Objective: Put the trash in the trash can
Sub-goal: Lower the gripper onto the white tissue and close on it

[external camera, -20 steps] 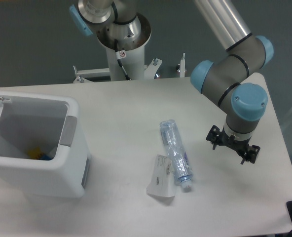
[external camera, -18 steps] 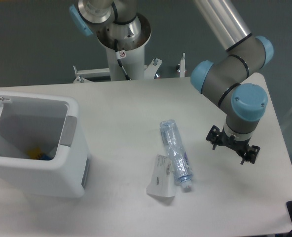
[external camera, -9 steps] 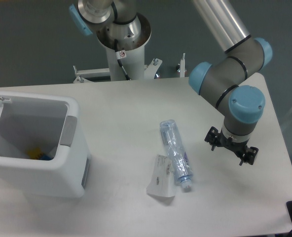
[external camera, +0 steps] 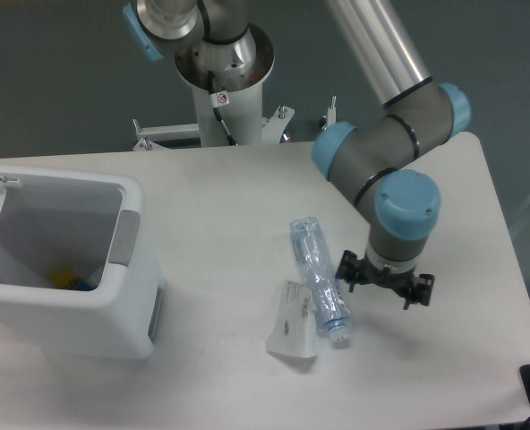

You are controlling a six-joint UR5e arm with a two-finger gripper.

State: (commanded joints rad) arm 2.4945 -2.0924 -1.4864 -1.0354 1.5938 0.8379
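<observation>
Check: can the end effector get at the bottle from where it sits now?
Probably yes. The end effector hangs just right of the bottle, with bare table around it. Only the paper packet touches the bottle's left side.

The arm is reaching down over the table (external camera: 247, 188), its wrist pointing straight downward. The gripper (external camera: 386, 285) is hanging just right of the bottle (external camera: 320, 279), apart from it; its fingers are spread wide apart.
</observation>
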